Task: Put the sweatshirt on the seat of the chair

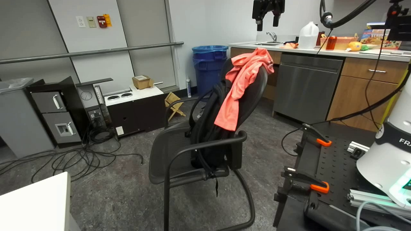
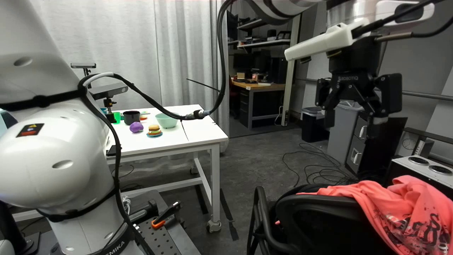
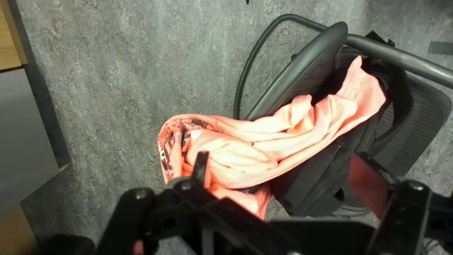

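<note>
A coral-pink sweatshirt (image 1: 244, 84) hangs over the top of the black chair's backrest (image 1: 255, 93), with one length down the front side. In an exterior view its dark print shows on the sweatshirt (image 2: 407, 209). The wrist view shows the sweatshirt (image 3: 254, 152) below the fingers. The chair seat (image 1: 168, 150) is mesh, and a black backpack (image 1: 205, 136) rests against the backrest on it. My gripper (image 1: 267, 24) is open and empty, above the chair back and apart from the sweatshirt. Its spread fingers also show in an exterior view (image 2: 351, 122) and the wrist view (image 3: 285, 173).
A chair armrest (image 1: 208, 144) flanks the seat. The robot's base table with clamps (image 1: 321, 187) stands beside the chair. A counter (image 1: 362, 55), a blue bin (image 1: 208, 73), a toy stove (image 1: 135, 96) and floor cables (image 1: 86, 157) are around. A white table (image 2: 177, 138) holds toys.
</note>
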`<state>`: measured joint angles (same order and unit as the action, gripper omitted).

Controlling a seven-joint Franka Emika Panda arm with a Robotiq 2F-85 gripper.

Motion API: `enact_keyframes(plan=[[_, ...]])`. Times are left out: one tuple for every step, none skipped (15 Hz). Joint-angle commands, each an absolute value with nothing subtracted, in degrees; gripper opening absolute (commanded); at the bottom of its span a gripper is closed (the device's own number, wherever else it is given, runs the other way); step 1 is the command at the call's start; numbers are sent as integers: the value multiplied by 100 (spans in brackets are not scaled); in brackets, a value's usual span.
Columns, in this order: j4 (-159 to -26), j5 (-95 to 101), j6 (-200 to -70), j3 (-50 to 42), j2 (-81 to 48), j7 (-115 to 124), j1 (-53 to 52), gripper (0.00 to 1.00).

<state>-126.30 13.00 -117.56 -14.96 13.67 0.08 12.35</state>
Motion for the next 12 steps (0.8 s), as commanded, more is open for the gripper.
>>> enact_keyframes(plan=[[-12166,1072,-11882,-1578,762,151,1415,100],[-12105,1035,-11920,-1608,653,168,1460,100],[-12047,982,-11946,-1645,547,169,1501,100],[-11995,940,-11992,-1684,449,149,1543,100],[-11940,882,-12019,-1719,359,130,1581,100],[-11892,815,-12053,-1760,265,113,1623,100],[-11844,756,-12082,-1795,173,104,1659,100],[-11797,689,-12116,-1828,80,97,1694,100],[-11734,613,-12120,-1869,-10,70,1738,100],[-11672,532,-12100,-1894,-103,64,1771,100],[-11603,430,-12082,-1921,-203,46,1806,100],[-11539,331,-12079,-1943,-292,45,1839,100]])
